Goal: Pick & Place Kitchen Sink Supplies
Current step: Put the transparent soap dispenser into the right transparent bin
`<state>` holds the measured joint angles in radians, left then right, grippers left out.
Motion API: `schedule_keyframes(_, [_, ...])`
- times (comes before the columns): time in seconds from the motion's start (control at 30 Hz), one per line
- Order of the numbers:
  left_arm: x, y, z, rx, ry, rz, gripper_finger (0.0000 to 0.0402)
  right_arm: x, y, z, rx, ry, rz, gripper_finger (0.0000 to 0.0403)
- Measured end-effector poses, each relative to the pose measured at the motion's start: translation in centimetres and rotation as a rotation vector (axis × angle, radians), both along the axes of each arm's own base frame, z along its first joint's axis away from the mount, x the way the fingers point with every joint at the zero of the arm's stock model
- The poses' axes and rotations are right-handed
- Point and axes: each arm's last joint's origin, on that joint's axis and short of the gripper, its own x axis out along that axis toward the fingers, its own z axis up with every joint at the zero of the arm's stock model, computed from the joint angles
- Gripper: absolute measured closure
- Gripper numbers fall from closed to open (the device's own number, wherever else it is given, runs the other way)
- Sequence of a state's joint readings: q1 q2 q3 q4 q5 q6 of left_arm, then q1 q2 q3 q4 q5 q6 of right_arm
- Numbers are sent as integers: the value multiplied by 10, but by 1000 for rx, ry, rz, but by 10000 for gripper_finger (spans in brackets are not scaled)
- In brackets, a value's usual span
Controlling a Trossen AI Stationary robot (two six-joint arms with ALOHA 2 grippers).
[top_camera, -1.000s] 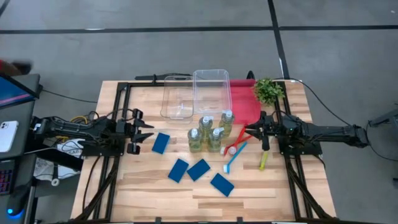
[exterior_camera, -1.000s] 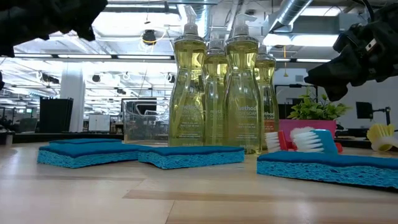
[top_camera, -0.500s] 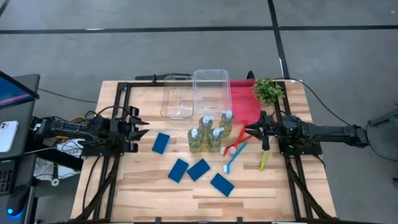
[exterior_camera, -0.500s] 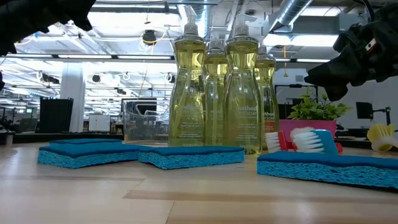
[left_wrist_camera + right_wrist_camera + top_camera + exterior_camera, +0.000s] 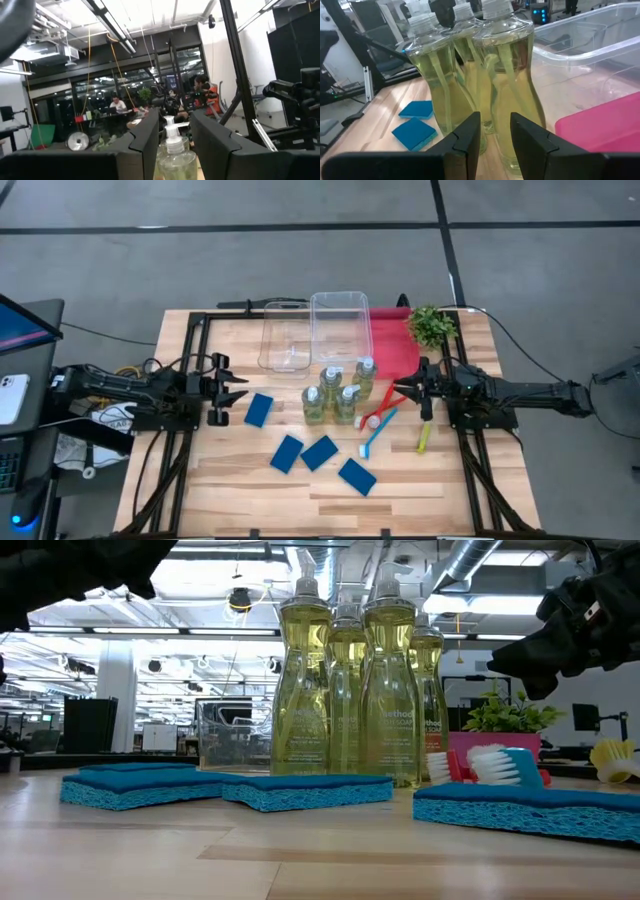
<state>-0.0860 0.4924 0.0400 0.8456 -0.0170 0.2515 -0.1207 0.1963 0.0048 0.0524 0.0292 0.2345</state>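
Note:
Several clear pump bottles of yellow-green liquid [image 5: 338, 392] [image 5: 350, 690] stand upright in a tight cluster at the table's middle. Several flat blue sponges lie flat: one left of the bottles [image 5: 259, 409], the others nearer the near edge [image 5: 320, 452]. A red brush [image 5: 375, 418], a blue brush [image 5: 378, 430] and a yellow-green brush [image 5: 424, 438] lie right of the bottles. My left gripper [image 5: 240, 392] [image 5: 175, 120] hovers open left of the bottles, above the table. My right gripper [image 5: 398, 391] [image 5: 495, 122] hovers slightly open just right of them, above the red brush's handle end.
Two clear plastic bins [image 5: 290, 335] [image 5: 340, 325] stand behind the bottles toward the far edge. A red tray [image 5: 395, 345] lies to their right, with a small green plant [image 5: 432, 326] at the far right corner. Bare wood [image 5: 230, 480] shows near the near edge.
My left gripper drew back a little toward the table's left edge, then came forward again toward the bottles, ending about where it started. The right arm and all the objects stayed still.

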Motion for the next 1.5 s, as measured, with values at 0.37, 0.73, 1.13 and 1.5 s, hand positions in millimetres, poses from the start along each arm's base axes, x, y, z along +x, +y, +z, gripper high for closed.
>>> schedule_keyframes(0.37, [15, -3, 13, -286, 68, -187, 284, 1, 0, 12, -38, -116, 2, 302])
schedule_keyframes(0.73, [23, -4, 5, -156, 124, -130, 284, -5, 1, 48, -85, -496, -1, 302])
schedule_keyframes(1.13, [28, 14, 18, 22, 79, 143, 284, -11, 2, 99, -226, -598, -18, 302])
schedule_keyframes(1.5, [44, 28, 20, -45, 247, 182, 284, 21, 4, 111, -138, -303, 6, 302])
